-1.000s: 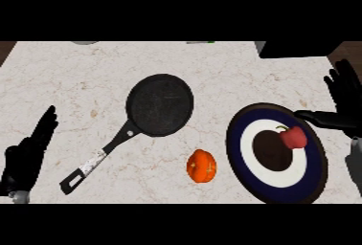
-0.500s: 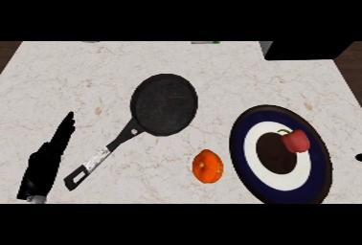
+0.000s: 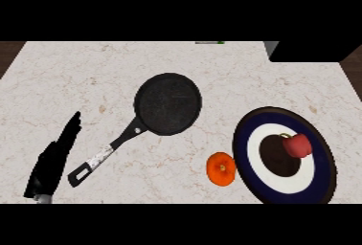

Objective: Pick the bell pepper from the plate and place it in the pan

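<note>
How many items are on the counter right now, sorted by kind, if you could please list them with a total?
Pans: 1, the black pan
Plates: 1, the dark blue and white plate
Red bell peppers: 1, the bell pepper on the plate
Orange round items: 1, the orange fruit beside the plate
Black boxes: 1, the box at the back right
Partly seen items: 1, the green-tipped item at the back edge
Total: 6

No readable text, labels, brands, numbers or signs anywhere: none on black round frying pan (image 3: 168, 104), navy-and-white round plate (image 3: 320, 167), or pale marbled worktop (image 3: 84, 76).
</note>
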Controlling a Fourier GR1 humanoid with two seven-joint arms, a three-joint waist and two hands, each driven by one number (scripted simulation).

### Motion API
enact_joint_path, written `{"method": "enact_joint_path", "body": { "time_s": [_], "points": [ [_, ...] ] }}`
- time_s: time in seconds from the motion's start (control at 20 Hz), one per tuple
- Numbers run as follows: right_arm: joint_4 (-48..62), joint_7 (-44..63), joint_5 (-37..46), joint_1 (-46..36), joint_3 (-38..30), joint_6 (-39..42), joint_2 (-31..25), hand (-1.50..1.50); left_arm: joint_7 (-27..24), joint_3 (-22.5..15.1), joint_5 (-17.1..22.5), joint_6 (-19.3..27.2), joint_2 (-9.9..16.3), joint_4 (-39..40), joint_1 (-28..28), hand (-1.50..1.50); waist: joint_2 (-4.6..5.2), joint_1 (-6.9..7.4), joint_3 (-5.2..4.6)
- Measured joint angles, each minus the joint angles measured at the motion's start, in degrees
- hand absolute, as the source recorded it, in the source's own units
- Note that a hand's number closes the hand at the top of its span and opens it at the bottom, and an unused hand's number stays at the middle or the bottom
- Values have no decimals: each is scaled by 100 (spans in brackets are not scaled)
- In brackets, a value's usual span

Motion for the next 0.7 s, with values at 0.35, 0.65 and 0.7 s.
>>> {"method": "enact_joint_path", "body": {
  "time_s": [0.35,0.65,0.7],
  "points": [
    [-398,1326,133,-725,429,375,65,-150,-45,28,-171,-37,-171,11,70,0,4,38,-1],
    [-460,2112,257,-1157,700,870,236,-150,20,134,-268,-151,-217,-127,133,0,4,41,2],
    [-420,2135,309,-1187,717,994,225,-150,15,177,-233,-210,-213,-138,160,0,4,40,2]
  ]
}}
